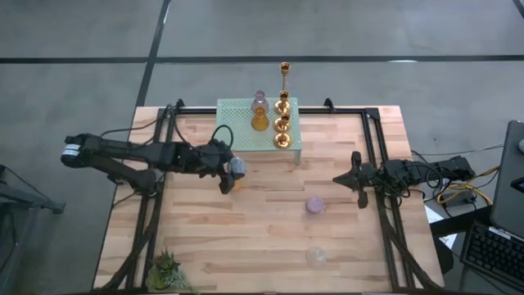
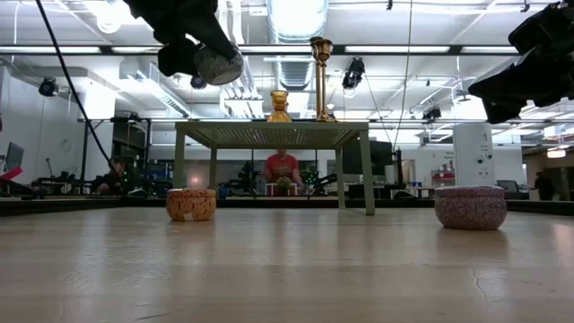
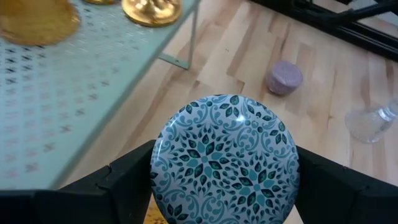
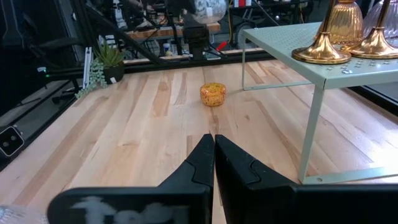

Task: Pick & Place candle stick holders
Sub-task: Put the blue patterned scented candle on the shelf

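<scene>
My left gripper (image 1: 232,170) is shut on a squat blue-patterned holder (image 3: 227,158), held in the air just in front of the mint-green stand (image 1: 237,129). An orange holder (image 1: 229,185) sits on the table right below it. A pink-purple holder (image 1: 314,205) and a clear glass one (image 1: 315,256) stand on the table to the right. Gold candlesticks (image 1: 282,123), an amber holder (image 1: 259,121) and a tall gold candlestick (image 1: 285,75) stand on the stand. My right gripper (image 4: 214,140) is shut and empty, above the table's right side. My left gripper pinches the blue-patterned holder by its round side wall (image 3: 163,163) between its two fingers, one finger (image 3: 127,174) on each side. The fingers slant down from the table's left. The holder is lifted clear of the table and tilted, one round face toward the wrist camera.
A small spiky green plant (image 1: 168,270) sits at the near left corner. Black frame rails (image 1: 372,131) run along the table's sides and back. Bare wood lies between the orange and pink-purple holders. People sit in the room beyond the table (image 2: 283,169).
</scene>
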Controlling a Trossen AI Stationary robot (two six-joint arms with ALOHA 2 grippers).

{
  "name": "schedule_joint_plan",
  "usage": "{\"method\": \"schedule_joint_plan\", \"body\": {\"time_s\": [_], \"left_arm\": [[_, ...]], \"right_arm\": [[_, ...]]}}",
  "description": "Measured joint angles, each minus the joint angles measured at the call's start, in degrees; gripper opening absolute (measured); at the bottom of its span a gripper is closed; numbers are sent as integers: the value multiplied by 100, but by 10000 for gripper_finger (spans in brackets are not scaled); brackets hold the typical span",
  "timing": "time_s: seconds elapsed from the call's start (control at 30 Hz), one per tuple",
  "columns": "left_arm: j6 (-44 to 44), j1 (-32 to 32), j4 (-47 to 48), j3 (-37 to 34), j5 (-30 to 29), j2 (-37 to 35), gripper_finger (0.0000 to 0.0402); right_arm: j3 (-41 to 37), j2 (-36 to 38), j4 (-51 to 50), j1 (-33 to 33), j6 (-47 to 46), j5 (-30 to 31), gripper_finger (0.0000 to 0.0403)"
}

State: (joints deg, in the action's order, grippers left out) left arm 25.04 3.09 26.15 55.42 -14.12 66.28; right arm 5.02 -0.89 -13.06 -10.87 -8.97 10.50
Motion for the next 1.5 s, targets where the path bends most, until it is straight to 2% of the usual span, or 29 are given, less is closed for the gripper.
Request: {"method": "schedule_joint_plan", "body": {"time_s": [0.3,0.87,1.17,1.5], "left_arm": [[-105,-375,378,177,2,0,314],[-290,-880,400,264,265,0,314],[-719,-1548,612,671,278,77,314],[-945,-2459,1062,1146,311,809,314]], "right_arm": [[0,-1,0,0,0,0,8],[0,-1,0,0,0,-1,8],[1,-2,0,0,0,-1,8],[0,-1,0,0,0,-2,8]]}}
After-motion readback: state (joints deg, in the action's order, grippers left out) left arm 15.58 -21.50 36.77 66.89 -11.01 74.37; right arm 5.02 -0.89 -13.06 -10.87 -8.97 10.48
